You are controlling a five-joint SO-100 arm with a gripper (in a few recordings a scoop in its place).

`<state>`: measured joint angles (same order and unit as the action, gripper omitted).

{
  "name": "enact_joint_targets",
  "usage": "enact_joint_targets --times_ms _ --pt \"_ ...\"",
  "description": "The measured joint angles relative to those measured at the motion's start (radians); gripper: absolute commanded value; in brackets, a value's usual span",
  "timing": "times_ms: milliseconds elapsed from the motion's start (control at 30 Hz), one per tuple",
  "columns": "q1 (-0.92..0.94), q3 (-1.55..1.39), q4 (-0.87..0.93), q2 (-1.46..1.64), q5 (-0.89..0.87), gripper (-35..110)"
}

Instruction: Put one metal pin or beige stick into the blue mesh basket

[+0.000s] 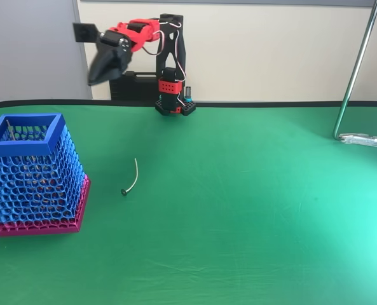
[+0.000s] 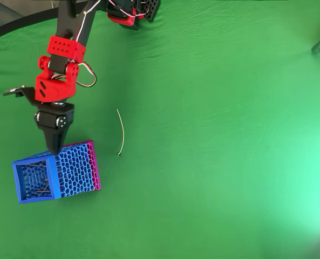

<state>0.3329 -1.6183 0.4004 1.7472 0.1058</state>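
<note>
While one metal pin (image 2: pixel 121 133) lies beside one blue mesh basket (image 2: pixel 73 174), the end effector (image 2: pixel 54 147) looks closed, empty.

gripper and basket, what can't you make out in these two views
- Gripper: motion-blurred in the fixed view, foreshortened from overhead; still, it can be told that it's shut and holds nothing.
- Basket contents: dark slivers on its floor from overhead, too small to identify; mesh hides them in the fixed view.
- Pin on the cloth: head too small to detail.
</note>
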Motion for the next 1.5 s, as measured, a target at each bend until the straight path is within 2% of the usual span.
enact_joint_targets --times_ms 600,767,933,1100,1500 --pt "-0.370 -0.813 0.169 0.660 -0.012 0" --pt "-0.376 -0.905 0.218 0.782 -0.028 0" --pt "-0.388 -1.132 0.193 1.022 -0.028 0" --pt "-0.390 -1.264 0.265 1.238 -0.028 0" --pt "-0.393 -1.453 0.333 1.502 -0.026 0"
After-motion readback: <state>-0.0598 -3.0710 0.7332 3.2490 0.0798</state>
